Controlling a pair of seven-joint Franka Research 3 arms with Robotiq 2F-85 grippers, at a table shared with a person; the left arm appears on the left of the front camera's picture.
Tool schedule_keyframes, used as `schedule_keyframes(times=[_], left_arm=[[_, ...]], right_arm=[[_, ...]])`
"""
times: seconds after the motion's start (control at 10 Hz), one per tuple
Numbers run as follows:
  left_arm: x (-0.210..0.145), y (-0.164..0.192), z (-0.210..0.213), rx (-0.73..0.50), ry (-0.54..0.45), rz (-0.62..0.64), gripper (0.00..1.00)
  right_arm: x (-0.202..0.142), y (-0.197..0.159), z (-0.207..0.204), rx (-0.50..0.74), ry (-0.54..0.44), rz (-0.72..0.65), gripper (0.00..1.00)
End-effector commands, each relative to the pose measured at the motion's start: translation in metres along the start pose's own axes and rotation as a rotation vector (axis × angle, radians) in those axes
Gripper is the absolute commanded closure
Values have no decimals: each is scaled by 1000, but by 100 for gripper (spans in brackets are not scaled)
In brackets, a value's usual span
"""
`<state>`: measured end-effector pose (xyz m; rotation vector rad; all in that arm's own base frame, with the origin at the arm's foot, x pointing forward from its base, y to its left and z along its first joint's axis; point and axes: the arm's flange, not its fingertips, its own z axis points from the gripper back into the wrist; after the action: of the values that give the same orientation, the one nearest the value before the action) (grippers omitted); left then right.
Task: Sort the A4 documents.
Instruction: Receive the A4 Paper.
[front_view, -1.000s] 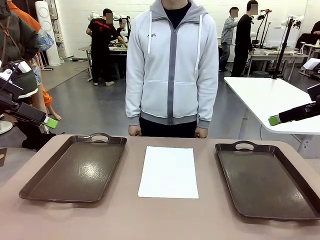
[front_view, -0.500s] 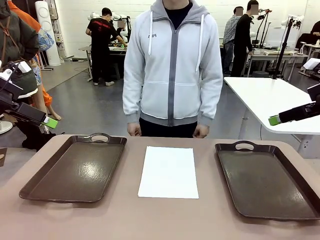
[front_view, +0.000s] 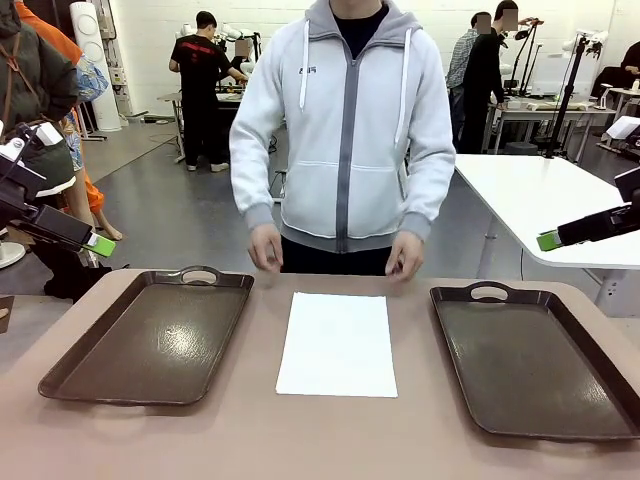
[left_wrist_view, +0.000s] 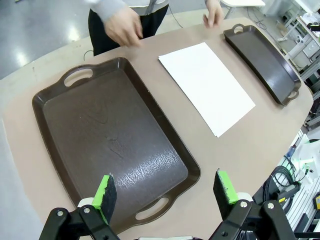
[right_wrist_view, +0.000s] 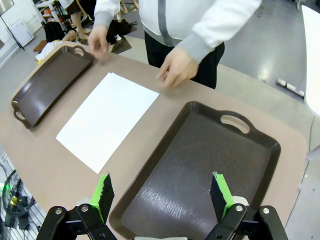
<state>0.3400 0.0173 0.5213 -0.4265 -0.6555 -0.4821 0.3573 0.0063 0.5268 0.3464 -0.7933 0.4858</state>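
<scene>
table (front_view: 420, 440) bears paper (front_view: 337, 343); wrist views reveal spread fingers (left_wrist_view: 105, 192).

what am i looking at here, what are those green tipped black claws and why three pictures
The claws are grippers on two robot arms. One picture looks across the table at a person standing opposite; the other two come from wrist cameras, looking down past the left gripper and the right gripper. Both are open, holding nothing. On the table lie white A4 documents in the middle, with an empty brown left tray and right tray beside them. The person's hands hover by the far edge.
</scene>
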Motion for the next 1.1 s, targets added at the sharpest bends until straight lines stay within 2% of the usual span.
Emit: schedule_keyframes(times=[0.0, 1.0], left_arm=[[0, 0, -1, -8, -2, 0, 0], [0, 0, -1, -8, -2, 0, 0]], right_arm=[[0, 0, 0, 5, -3, -2, 0], [0, 0, 0, 5, -3, -2, 0]])
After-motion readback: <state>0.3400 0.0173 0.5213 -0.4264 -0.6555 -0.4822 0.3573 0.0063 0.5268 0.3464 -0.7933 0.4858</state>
